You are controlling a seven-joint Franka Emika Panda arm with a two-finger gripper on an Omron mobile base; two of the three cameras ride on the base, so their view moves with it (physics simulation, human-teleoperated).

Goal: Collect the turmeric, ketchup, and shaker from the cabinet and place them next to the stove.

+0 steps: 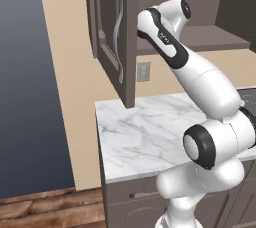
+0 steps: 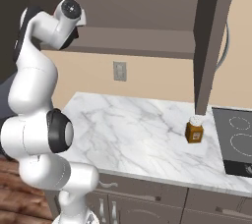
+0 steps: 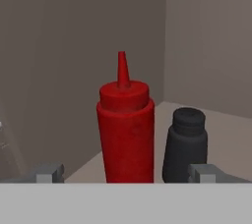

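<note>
Marble counter (image 2: pixel 133 134) — wall outlet (image 2: pixel 119 71).

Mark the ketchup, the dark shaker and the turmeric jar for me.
ketchup (image 3: pixel 125 134), hand view, on its red body.
shaker (image 3: pixel 185 145), hand view, on its dark body.
turmeric (image 2: pixel 195 132), right base view, on its amber side.

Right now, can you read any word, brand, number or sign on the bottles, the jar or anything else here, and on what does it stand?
No text can be read anywhere.
Turmeric jar: it has a pale label, too small and blurred to read.
Ketchup bottle: plain red, no writing.
Dark shaker: no marking visible.
Wall outlet: no writing visible.
</note>
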